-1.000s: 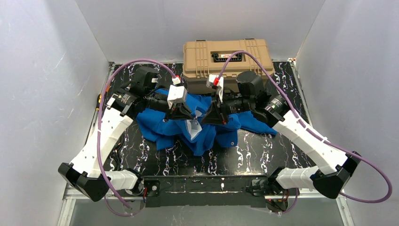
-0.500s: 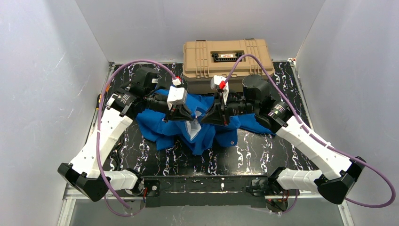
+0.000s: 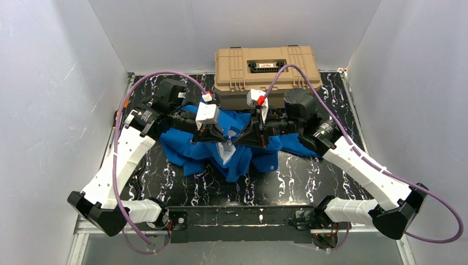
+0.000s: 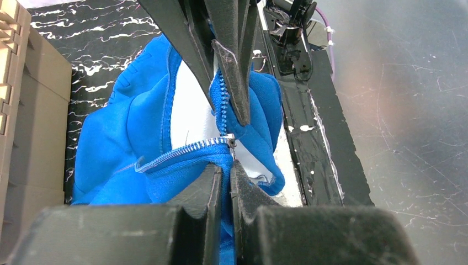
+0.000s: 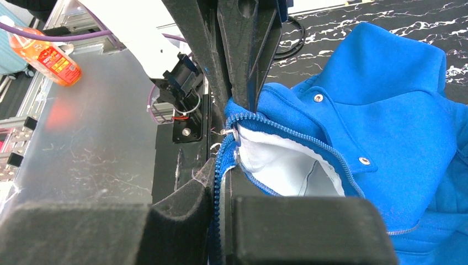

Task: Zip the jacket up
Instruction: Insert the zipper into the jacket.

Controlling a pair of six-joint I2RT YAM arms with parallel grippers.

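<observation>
We had the jacket [image 3: 190,153] bunched mid-table before the tan case [image 3: 265,69]. The left gripper [image 3: 221,138] and right gripper [image 3: 239,140] met tip to tip, both clamped on zipper-edge fabric, with the slider [image 4: 229,139] just between them.

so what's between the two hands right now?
The open front of the jacket: pale lining and the zipper slider. Left hand and right hand each pinch blue fabric beside it. Clearest in left wrist view.
</observation>
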